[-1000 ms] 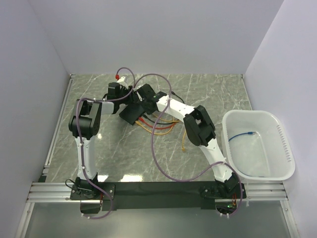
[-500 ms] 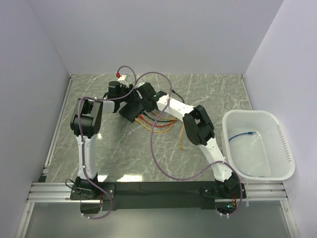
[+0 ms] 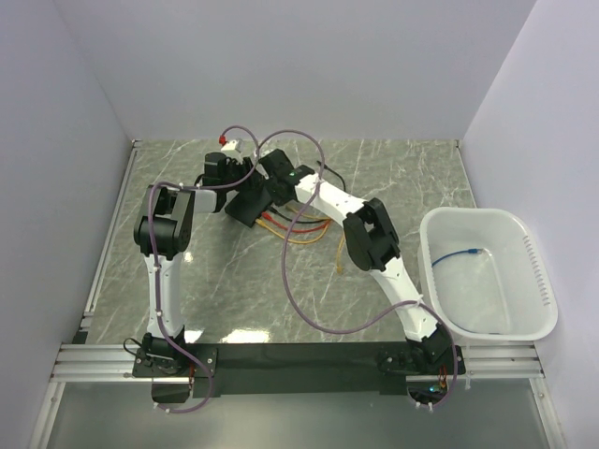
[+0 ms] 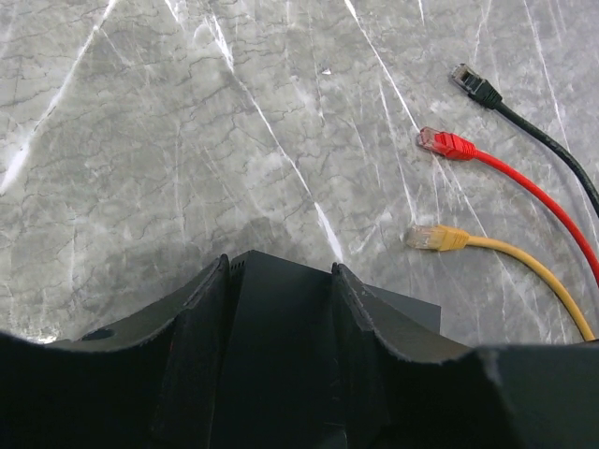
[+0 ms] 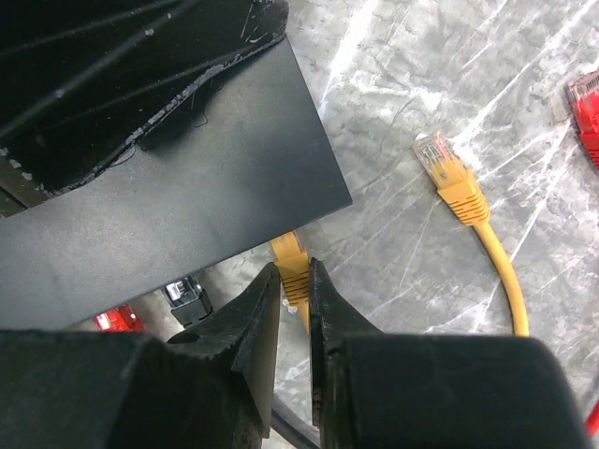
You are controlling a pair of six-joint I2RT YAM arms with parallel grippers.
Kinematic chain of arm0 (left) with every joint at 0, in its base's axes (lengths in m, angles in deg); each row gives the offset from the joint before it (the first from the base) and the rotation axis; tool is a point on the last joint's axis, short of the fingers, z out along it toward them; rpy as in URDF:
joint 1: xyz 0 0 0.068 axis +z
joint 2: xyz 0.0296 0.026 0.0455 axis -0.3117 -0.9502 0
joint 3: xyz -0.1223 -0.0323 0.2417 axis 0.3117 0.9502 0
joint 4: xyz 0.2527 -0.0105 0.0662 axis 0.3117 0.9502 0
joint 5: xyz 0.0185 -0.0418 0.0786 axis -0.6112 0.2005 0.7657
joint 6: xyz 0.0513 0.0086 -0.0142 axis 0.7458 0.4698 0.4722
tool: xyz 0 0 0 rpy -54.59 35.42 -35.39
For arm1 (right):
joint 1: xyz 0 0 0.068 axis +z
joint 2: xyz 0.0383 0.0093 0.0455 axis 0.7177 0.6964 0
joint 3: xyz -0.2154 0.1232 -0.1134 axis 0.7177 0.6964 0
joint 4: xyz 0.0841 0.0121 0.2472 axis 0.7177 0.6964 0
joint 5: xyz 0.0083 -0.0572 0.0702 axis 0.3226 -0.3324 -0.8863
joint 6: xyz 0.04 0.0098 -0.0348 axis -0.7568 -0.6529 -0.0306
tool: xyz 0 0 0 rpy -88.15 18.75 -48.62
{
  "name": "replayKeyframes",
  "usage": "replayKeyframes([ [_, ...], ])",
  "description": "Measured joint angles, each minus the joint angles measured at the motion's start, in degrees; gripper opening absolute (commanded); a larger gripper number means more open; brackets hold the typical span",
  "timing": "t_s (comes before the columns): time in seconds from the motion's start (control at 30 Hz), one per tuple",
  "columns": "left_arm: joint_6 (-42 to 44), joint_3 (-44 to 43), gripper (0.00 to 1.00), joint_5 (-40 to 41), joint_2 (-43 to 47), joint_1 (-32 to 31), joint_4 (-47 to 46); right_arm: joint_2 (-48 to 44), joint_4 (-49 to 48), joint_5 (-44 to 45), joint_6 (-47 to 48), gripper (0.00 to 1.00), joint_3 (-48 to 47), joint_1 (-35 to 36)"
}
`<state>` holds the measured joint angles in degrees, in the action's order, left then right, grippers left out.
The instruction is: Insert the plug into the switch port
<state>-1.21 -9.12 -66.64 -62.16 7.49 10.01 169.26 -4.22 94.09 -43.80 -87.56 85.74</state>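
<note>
1. Here, the left tool (image 4: 279, 269) is clamped across the switch (image 4: 281, 355), with one finger on each side of the black box.
2. The switch sits at the far left-centre of the table (image 3: 402, 187), between the two tools.
3. The right tool (image 5: 293, 273) is pinched shut on a yellow plug (image 5: 292, 254), whose tip is right at the switch's edge; whether it is in a port cannot be told.
4. A spare yellow plug (image 4: 432, 238), a red plug (image 4: 445, 142) and a black plug (image 4: 468, 80) lie on the table beside the switch.
</note>
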Motion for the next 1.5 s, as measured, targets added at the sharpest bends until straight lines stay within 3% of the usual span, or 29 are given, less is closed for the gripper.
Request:
replayKeyframes([
  [0.1, 0.2, -0.1, 0.5, 0.1, 0.0, 0.0, 0.0, -1.5, -4.1, 0.1, -0.3, 0.0, 4.3, 0.0],
  [0.4, -0.2, -0.7, 0.54, -1.3, 0.0, 0.0, 2.3, -12.3, -27.7, 0.2, -3.5, 0.0, 28.9, 0.4],
  [0.57, -1.1, -0.8, 0.54, -3.8, 0.1, 0.0, 3.7, -16.1, -33.5, 1.6, -6.5, 0.0, 36.7, 2.0],
  [0.8, -1.3, -0.8, 0.54, -4.6, 0.4, 0.0, 5.0, -17.7, -33.4, 0.8, -10.2, 0.0, 38.7, 3.8],
  [0.97, -1.9, -0.4, 0.55, -4.8, 0.8, 0.0, 5.4, -18.9, -33.5, -4.4, -12.7, 0.0, 39.4, 5.7],
  [1.23, -5.7, 1.0, 0.54, -10.3, 1.4, -0.6, 6.3, -21.7, -42.0, -12.9, -16.6, 0.02, 40.3, 9.9],
  [1.5, -7.9, 2.7, 0.54, -13.2, 2.5, -1.8, 7.3, -25.2, -47.1, -11.0, -16.6, 0.08, 39.9, 10.1],
])
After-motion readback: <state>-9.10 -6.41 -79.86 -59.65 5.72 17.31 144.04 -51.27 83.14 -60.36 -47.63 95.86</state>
